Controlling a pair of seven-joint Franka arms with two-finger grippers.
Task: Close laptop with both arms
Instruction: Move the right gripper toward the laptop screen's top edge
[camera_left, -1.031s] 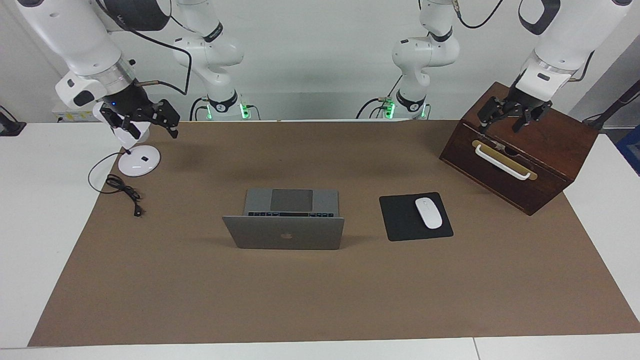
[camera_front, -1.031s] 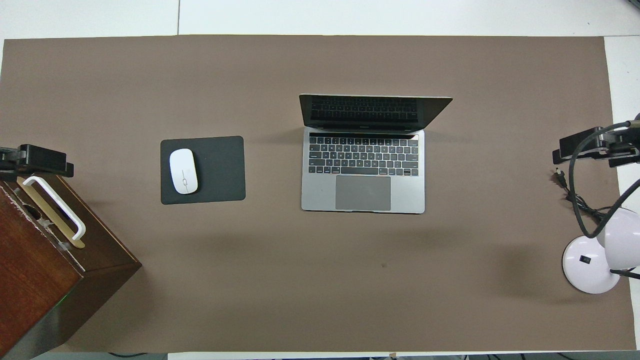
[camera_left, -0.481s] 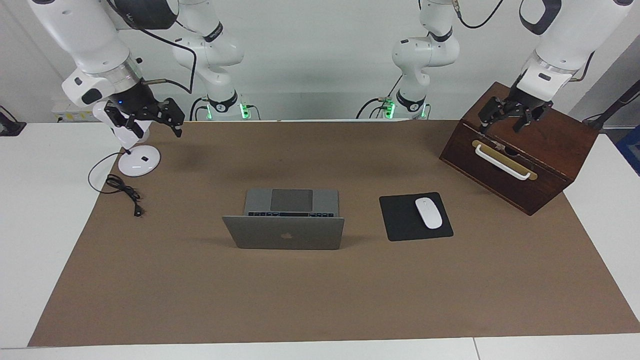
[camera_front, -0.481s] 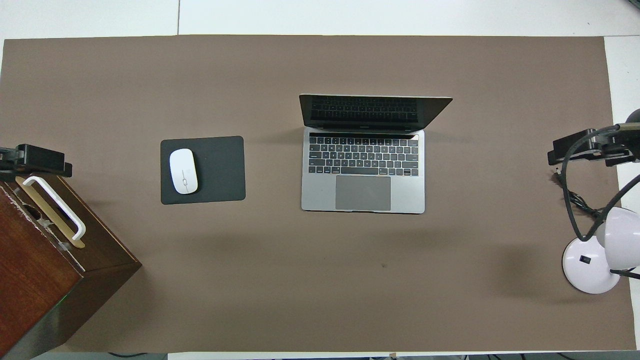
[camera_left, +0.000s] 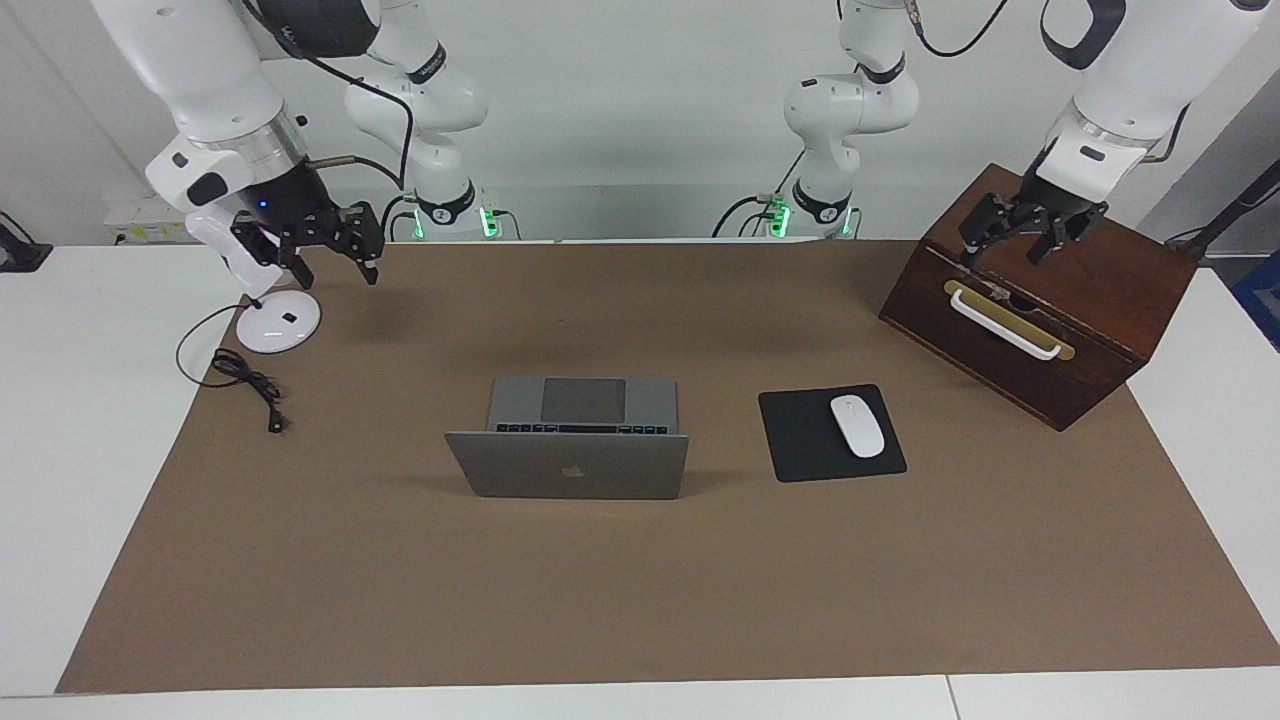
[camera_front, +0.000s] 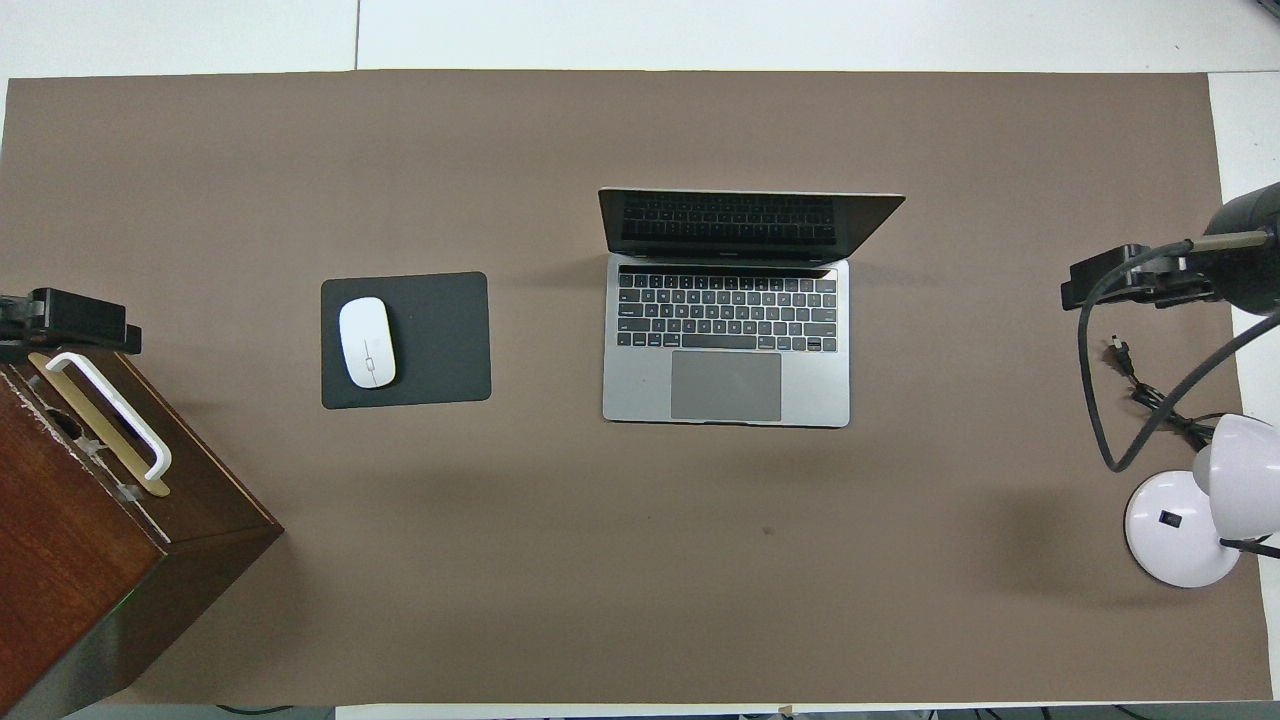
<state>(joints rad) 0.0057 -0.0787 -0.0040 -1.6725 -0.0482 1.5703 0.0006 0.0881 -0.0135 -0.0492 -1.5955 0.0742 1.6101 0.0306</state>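
The silver-grey laptop (camera_left: 570, 465) stands open in the middle of the brown mat, with its lid upright and the apple logo facing away from the robots. Its black keys and grey trackpad show in the overhead view (camera_front: 726, 340). My right gripper (camera_left: 337, 272) hangs open and empty in the air beside the white desk lamp, toward the right arm's end of the table; it also shows in the overhead view (camera_front: 1130, 280). My left gripper (camera_left: 1003, 255) is open and empty over the wooden box; it also shows in the overhead view (camera_front: 65, 315). Neither gripper touches the laptop.
A black mouse pad (camera_left: 795, 435) with a white mouse (camera_left: 857, 425) lies beside the laptop toward the left arm's end. A dark wooden box (camera_left: 1040, 300) with a white handle stands at that end. A white desk lamp (camera_left: 278, 322) and its black cable (camera_left: 245, 375) are at the right arm's end.
My right gripper has moved away from the lamp toward the middle of the table. The left gripper has barely moved. The laptop is unchanged.
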